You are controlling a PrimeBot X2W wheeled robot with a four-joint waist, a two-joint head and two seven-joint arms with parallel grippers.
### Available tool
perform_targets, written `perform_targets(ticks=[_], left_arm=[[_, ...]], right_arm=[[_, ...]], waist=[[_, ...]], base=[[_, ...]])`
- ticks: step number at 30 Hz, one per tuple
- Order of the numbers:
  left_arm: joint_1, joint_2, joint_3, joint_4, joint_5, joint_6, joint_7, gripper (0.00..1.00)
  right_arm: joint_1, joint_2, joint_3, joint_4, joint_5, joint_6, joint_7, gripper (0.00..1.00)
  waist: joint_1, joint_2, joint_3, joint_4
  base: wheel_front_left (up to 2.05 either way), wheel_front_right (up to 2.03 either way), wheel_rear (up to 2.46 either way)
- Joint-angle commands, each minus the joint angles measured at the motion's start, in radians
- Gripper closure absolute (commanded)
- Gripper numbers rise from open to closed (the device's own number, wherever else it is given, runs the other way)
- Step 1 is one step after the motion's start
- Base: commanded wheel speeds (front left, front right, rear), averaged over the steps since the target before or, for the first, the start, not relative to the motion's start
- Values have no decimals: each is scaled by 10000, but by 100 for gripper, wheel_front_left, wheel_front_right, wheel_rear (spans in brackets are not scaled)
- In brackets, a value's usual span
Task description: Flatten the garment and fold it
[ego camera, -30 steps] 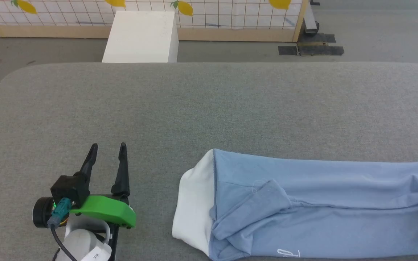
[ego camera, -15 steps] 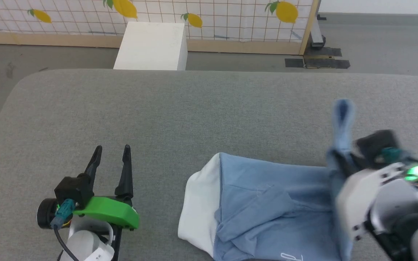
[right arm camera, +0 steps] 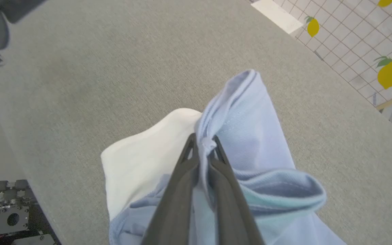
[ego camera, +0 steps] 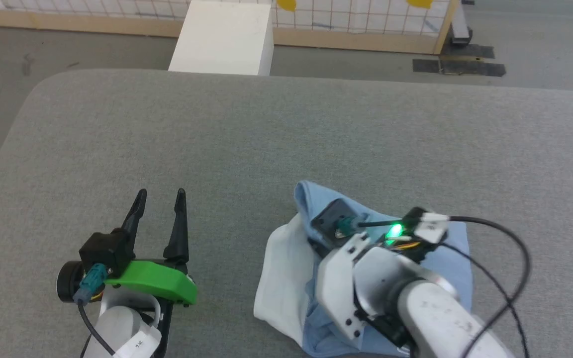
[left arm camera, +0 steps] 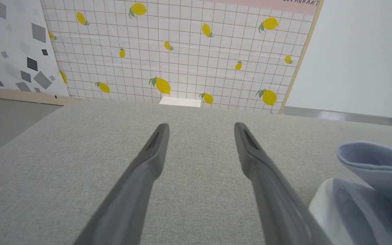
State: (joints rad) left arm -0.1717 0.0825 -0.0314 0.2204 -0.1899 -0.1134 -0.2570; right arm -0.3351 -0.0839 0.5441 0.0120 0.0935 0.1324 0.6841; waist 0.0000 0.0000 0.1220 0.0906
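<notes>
Clamped tight on a bunched edge of the light blue soft-knit short-sleeved shirt (right arm camera: 250,112), the right gripper (right arm camera: 202,141) has its two long dark fingers pressed together with a twist of cloth pinched between their tips. The held edge stands lifted above the rest of the cloth. The shirt lies on the near right part of the grey fabric-covered table (ego camera: 266,134), doubled over itself in a loose heap directly beneath and around that gripper. A white panel (ego camera: 281,268) spreads flat at the shirt's left end. The left gripper (ego camera: 161,191) hangs well above bare table to the left of the heap, fingers spread wide and pointing away from the robot. It holds nothing and sits near the white end without touching it. This looks like a fold in progress, with one end of the shirt carried across the other. The next move probably calls for lowering the pinched edge onto the layer below, square with the white end. The jaws should part only once the cloth lies flat, since the bunched folds underneath look likely to trap wrinkles.
</notes>
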Motion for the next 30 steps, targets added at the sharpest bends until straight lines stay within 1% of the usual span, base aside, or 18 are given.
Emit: perform_targets(ticks=[1,6,7,8,9,11,14,17,19,21,24,27,30], left_arm=[[-178,-71,4,41,150,-48,-47,0],[-292,-120,-16,85,183,-72,-47,0],[-313,-131,-17,99,187,-77,-47,0],[-325,-139,-24,112,192,-81,-47,0],[-333,-149,-27,127,197,-86,-47,0],[-319,-161,3,144,202,-92,-47,0],[-235,-169,104,169,223,-99,-47,0],[-140,-166,203,186,246,-103,-47,0],[-85,-157,266,185,257,-108,-47,0],[-28,-144,308,163,276,-113,-47,0],[72,-127,370,104,305,-120,-47,0],[139,-106,427,41,327,-125,-47,0],[168,-108,455,-11,346,-129,-47,0]], right_arm=[[-258,137,179,570,196,-17,-201,100],[-783,315,624,2379,651,-17,-677,100],[-857,325,750,2676,819,-17,-738,68],[-895,328,891,2825,1048,-17,-774,44],[-925,330,1051,2941,1358,-17,-811,0],[-944,332,1316,3011,1932,-17,-829,0],[-929,334,1574,2652,2754,-17,-1052,0],[-750,334,1532,1802,3504,-17,-1590,0],[-532,335,1214,1006,3890,-17,-2212,0],[-209,335,523,194,3984,-17,-3032,0],[514,335,-1108,-825,3442,-17,-4392,0],[1375,336,-2688,-1436,2942,-17,-5333,0],[2193,336,-4114,-1575,2526,-17,-5929,0]], waist=[[0,0,205,201],[0,0,377,360],[0,0,391,388],[0,0,390,408],[0,0,386,420],[0,0,358,398],[0,0,249,272],[0,0,100,106],[0,0,-4,-17],[0,0,-118,-142],[0,0,-261,-341],[0,0,-333,-509],[0,0,-377,-632]], base=[[0,0,0],[0,0,0],[0,0,0],[0,0,0],[0,0,0],[0,0,0],[0,0,0],[0,0,0],[0,0,0],[0,0,0],[0,0,0],[0,0,0],[0,0,0]])
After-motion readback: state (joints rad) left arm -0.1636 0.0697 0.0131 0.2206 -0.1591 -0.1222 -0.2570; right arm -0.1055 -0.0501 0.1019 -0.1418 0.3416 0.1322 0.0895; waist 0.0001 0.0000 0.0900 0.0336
